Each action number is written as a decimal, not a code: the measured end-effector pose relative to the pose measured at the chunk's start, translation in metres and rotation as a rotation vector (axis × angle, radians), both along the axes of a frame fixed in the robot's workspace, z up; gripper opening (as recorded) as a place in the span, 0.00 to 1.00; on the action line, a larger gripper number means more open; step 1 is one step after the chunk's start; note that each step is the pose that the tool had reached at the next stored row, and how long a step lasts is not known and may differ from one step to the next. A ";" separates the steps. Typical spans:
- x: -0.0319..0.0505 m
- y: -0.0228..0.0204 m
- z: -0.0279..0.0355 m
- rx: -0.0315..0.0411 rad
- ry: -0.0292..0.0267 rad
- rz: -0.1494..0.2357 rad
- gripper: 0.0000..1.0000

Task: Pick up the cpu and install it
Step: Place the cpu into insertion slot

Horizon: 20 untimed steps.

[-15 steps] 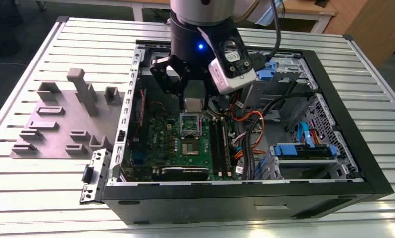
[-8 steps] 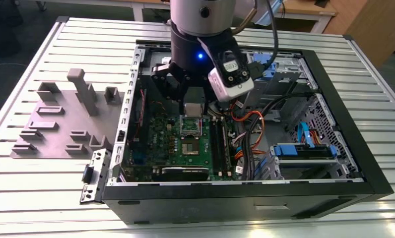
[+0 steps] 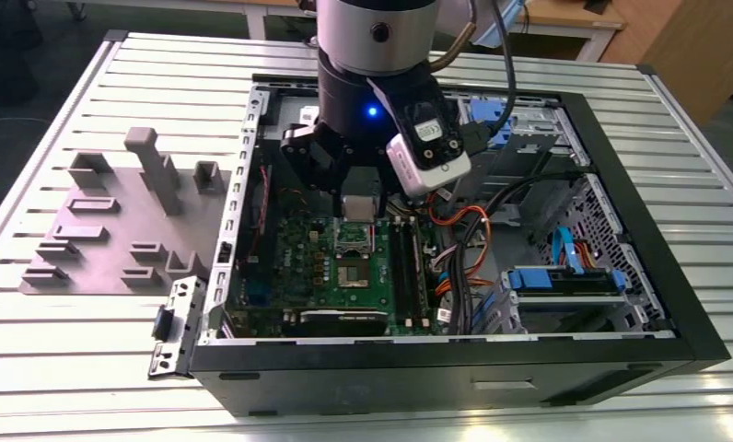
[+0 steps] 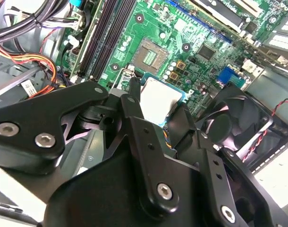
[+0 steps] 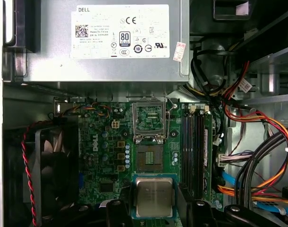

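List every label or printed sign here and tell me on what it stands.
White label on the grey box: bold heading, round marks, fine lines too small to read.
Small sticker on that box: illegible.
Motherboard: one white word beside the fan; other print too small.
cpu: faint top marks, illegible.

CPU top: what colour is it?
The cpu top is silver-grey metal with a thin blue-green rim; clearest in the first wrist view.

This looks like a robotics lab or test workshop. The gripper [image 3: 358,208] hangs inside an open computer case [image 3: 403,382], which lies on a slotted aluminium table [image 3: 84,368] beneath it. A grey moulded fixture tray [image 3: 97,249] sits off to the gripper's side, and wooden desks [image 3: 575,18] stand beyond it.
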State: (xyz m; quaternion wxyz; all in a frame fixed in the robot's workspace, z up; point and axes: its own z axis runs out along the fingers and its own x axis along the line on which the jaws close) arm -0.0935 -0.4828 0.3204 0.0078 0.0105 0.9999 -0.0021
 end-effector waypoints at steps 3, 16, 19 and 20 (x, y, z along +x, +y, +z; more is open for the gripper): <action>0.0000 0.0000 0.0000 0.0000 0.0000 0.000 0.47; 0.0004 0.0000 -0.0083 0.0001 0.0000 0.000 0.47; 0.0013 0.0000 -0.0135 0.0000 -0.0001 0.000 0.47; 0.0014 0.0000 -0.0154 0.0000 -0.0001 0.000 0.47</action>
